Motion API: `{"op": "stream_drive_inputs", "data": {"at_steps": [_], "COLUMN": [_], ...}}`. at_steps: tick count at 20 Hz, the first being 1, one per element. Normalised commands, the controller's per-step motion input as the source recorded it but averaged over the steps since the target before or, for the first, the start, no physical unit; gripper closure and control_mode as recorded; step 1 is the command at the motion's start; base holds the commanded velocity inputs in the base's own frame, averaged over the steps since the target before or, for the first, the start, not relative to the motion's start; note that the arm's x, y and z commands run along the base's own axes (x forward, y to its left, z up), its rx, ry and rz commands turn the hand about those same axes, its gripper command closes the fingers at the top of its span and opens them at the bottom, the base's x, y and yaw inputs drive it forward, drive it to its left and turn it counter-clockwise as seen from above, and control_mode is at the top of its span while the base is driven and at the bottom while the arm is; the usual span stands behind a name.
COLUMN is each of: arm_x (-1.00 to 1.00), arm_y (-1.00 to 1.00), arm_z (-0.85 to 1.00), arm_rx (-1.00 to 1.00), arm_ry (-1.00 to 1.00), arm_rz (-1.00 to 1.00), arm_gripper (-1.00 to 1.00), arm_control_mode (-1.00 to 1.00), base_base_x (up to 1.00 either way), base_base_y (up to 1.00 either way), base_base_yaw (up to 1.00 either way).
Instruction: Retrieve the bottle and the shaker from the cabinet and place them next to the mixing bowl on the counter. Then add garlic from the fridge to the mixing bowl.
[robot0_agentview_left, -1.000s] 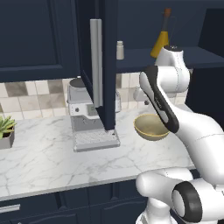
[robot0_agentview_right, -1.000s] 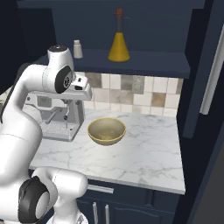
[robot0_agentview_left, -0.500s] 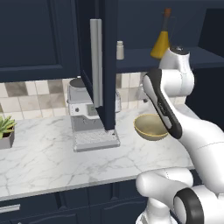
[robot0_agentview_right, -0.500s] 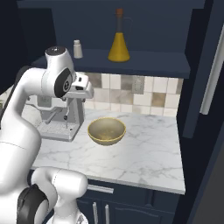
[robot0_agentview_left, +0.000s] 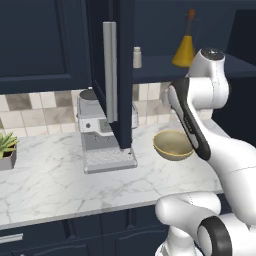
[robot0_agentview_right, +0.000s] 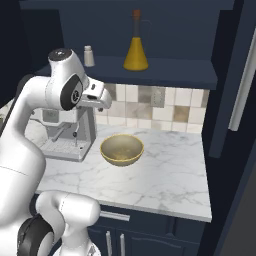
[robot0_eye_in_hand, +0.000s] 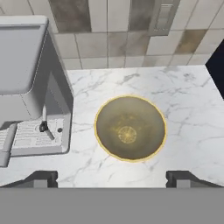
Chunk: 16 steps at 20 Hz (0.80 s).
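Note:
The yellow-amber bottle (robot0_agentview_left: 186, 47) (robot0_agentview_right: 135, 47) and the small pale shaker (robot0_agentview_left: 137, 57) (robot0_agentview_right: 88, 56) stand on the shelf of the open navy cabinet (robot0_agentview_right: 165, 67), whose door (robot0_agentview_left: 112, 75) hangs open. The tan mixing bowl (robot0_agentview_left: 173, 145) (robot0_agentview_right: 121, 149) (robot0_eye_in_hand: 130, 128) sits empty on the marble counter (robot0_agentview_left: 50, 185) (robot0_agentview_right: 165, 175) (robot0_eye_in_hand: 188, 109). My gripper (robot0_agentview_right: 101, 104) (robot0_eye_in_hand: 113, 178) hovers above the bowl's left side, below the shelf and pointing down. It is open with nothing between its fingers. The garlic and the fridge are out of view.
A grey coffee machine (robot0_agentview_left: 102, 135) (robot0_agentview_right: 65, 135) (robot0_eye_in_hand: 26, 87) stands left of the bowl, close under my hand. A potted plant (robot0_agentview_left: 6, 147) sits at the counter's far left. Another open navy door with a silver handle (robot0_agentview_right: 245, 75) stands at the right.
The gripper's jaws have gone from shut to wide open. The arm has risen slightly. The bottle, the shaker and the bowl have not moved.

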Motion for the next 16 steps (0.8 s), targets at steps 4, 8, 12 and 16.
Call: {"op": "stream_drive_inputs", "data": {"at_steps": [4,8,12,16], "arm_x": [0.00,0.01,0.12,0.26], "arm_y": [-0.24,-0.16,-0.01,0.00], "arm_z": [0.35,0.30,0.36,0.39], "arm_rx": [0.00,-0.01,-0.08,-0.12], "arm_ry": [-0.12,-0.14,-0.09,-0.09], "arm_rz": [-0.11,-0.14,-0.15,-0.10], "arm_gripper": [-1.00,-1.00,-1.00,-1.00], "arm_control_mode": [-1.00,-1.00,-1.00,-1.00], "base_base_x": [0.00,0.00,0.00,0.00], "base_base_y": [0.00,0.00,0.00,0.00], "base_base_yaw": [0.00,0.00,0.00,0.00]}}
